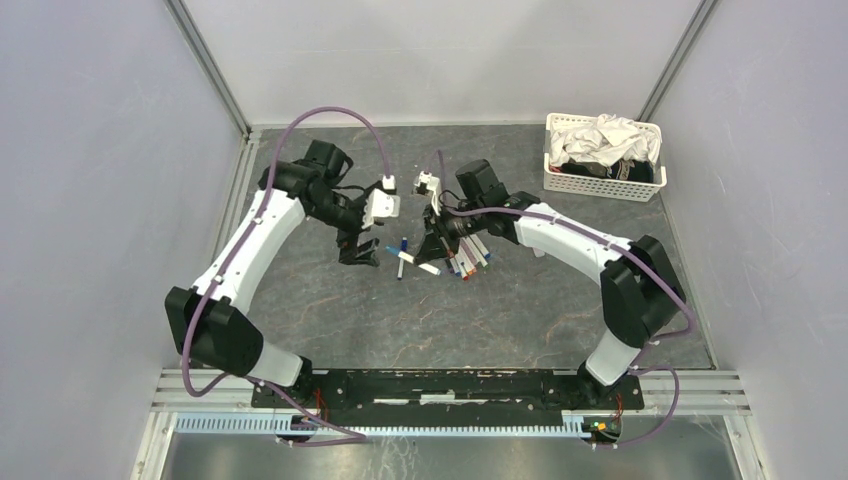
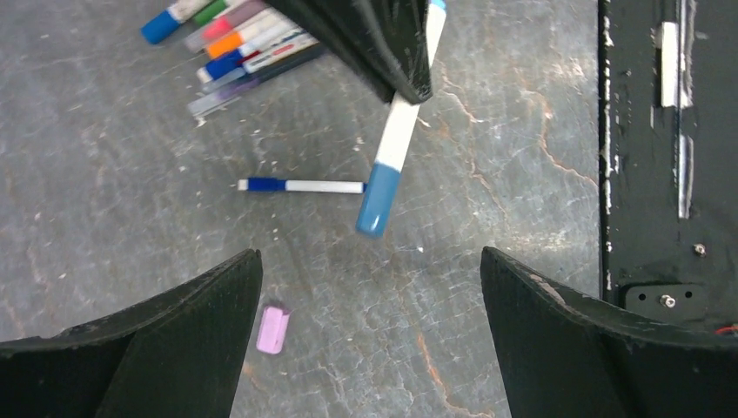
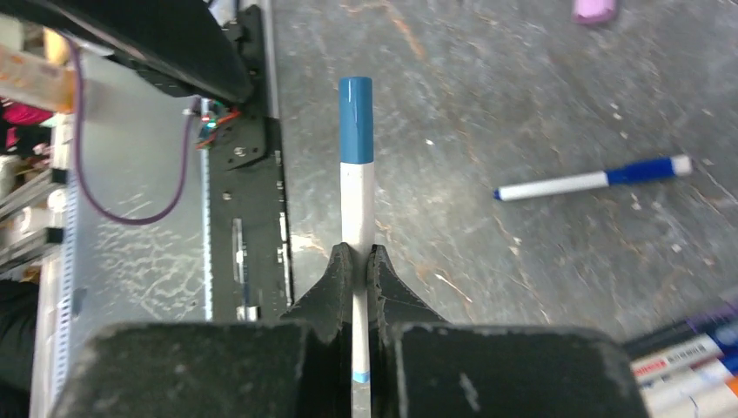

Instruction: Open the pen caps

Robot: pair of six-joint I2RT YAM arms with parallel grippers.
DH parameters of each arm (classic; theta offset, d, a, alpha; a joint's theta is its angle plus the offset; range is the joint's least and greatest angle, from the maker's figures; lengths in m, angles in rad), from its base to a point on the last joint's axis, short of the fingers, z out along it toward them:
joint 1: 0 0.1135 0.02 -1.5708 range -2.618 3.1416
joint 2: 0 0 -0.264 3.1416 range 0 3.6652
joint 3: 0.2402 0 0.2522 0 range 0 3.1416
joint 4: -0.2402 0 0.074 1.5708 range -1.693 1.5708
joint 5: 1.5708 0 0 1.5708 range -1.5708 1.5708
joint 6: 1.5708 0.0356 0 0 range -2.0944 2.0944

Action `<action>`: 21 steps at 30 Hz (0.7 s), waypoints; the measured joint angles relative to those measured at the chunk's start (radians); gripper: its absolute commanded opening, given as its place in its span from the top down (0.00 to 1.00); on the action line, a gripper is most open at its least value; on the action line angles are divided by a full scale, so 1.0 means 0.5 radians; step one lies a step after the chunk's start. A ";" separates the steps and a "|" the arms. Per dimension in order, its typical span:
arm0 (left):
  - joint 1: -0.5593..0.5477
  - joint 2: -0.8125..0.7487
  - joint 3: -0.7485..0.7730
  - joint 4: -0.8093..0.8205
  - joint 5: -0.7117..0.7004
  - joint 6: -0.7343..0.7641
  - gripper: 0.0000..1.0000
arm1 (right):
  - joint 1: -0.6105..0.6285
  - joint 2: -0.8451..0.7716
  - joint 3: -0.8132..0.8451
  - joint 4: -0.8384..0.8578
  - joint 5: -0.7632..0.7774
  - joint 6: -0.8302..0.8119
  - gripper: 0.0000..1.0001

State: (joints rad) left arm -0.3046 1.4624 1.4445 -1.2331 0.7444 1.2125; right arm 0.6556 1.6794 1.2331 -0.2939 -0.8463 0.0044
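Observation:
My right gripper [image 3: 357, 257] is shut on the white barrel of a pen [image 3: 357, 192] and holds it above the table. The pen's light-blue cap [image 3: 355, 117] is on and points towards my left gripper. In the left wrist view the same cap [image 2: 378, 200] hangs just beyond my left gripper [image 2: 370, 254], which is open and empty. A loose lilac cap [image 2: 272, 329] lies on the table by its left finger. A white pen with a dark-blue end [image 2: 300, 185] lies alone. Several other pens [image 2: 235, 48] lie in a pile. From above, both grippers [image 1: 358, 250] [image 1: 432, 245] meet mid-table.
A white mesh basket [image 1: 603, 155] of cloth stands at the back right. The black base rail [image 1: 440, 385] runs along the near edge and also shows in the left wrist view [image 2: 666, 131]. Grey walls close in both sides.

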 measured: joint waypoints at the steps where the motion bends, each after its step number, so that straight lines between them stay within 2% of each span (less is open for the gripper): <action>1: -0.029 -0.001 -0.023 0.000 -0.011 0.019 0.02 | 0.011 0.021 0.033 -0.010 -0.066 0.012 1.00; 7: -0.155 -0.031 -0.149 0.002 -0.074 0.092 0.13 | 0.014 0.086 0.131 0.041 -0.304 0.130 1.00; 9: -0.183 -0.060 -0.187 0.010 -0.085 0.098 0.21 | 0.014 0.117 0.156 0.056 -0.359 0.162 1.00; 16: -0.266 -0.104 -0.222 0.042 -0.130 0.117 0.60 | 0.014 0.227 0.200 0.046 -0.452 0.197 1.00; 19: -0.288 -0.107 -0.240 0.091 -0.161 0.130 0.90 | 0.018 0.253 0.209 0.033 -0.496 0.201 0.99; 21: -0.303 -0.121 -0.269 0.108 -0.187 0.146 0.98 | 0.024 0.263 0.212 0.026 -0.508 0.202 0.91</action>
State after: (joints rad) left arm -0.4561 1.4021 1.3102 -1.1790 0.6510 1.2858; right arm 0.6674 1.8111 1.3392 -0.2810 -1.1004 0.1055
